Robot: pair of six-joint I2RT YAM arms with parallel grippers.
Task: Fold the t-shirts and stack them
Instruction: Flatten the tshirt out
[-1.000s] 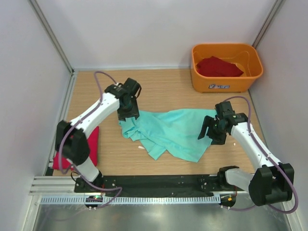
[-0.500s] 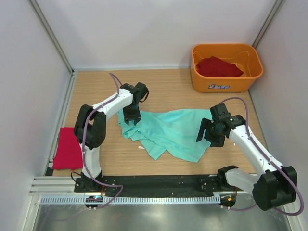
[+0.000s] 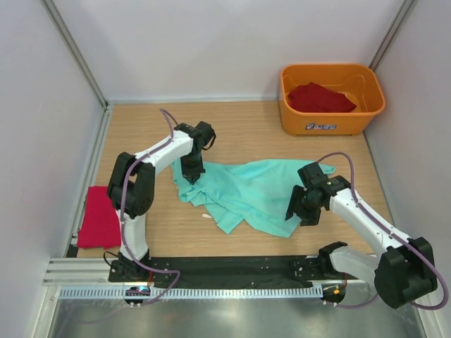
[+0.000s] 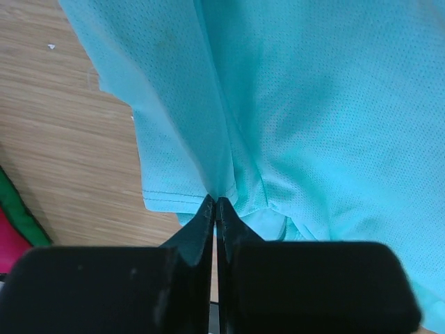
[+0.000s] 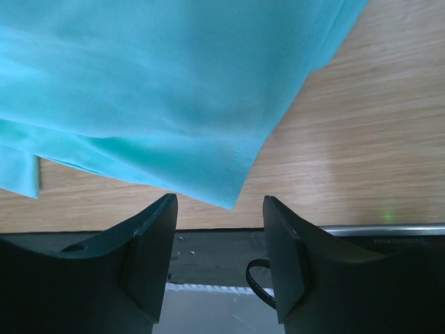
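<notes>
A mint-green t-shirt (image 3: 246, 189) lies crumpled in the middle of the table. My left gripper (image 3: 192, 173) is at its far left edge, shut on a pinch of the hem (image 4: 217, 202). My right gripper (image 3: 296, 211) stands open at the shirt's near right corner, and that corner (image 5: 233, 191) hangs just ahead of the gap between its fingers (image 5: 156, 229) without touching them. A deep red t-shirt (image 3: 99, 217) lies flat at the table's left edge. Another red t-shirt (image 3: 320, 97) sits in the tub.
The orange plastic tub (image 3: 331, 121) stands at the back right corner. White walls close in the table on three sides. A black rail (image 3: 232, 267) and a metal strip run along the near edge, under the arm bases.
The left gripper has closed on the green shirt's hem. The right gripper has moved nearer and leftwards to the shirt's near right corner, and its jaws have narrowed a little.
</notes>
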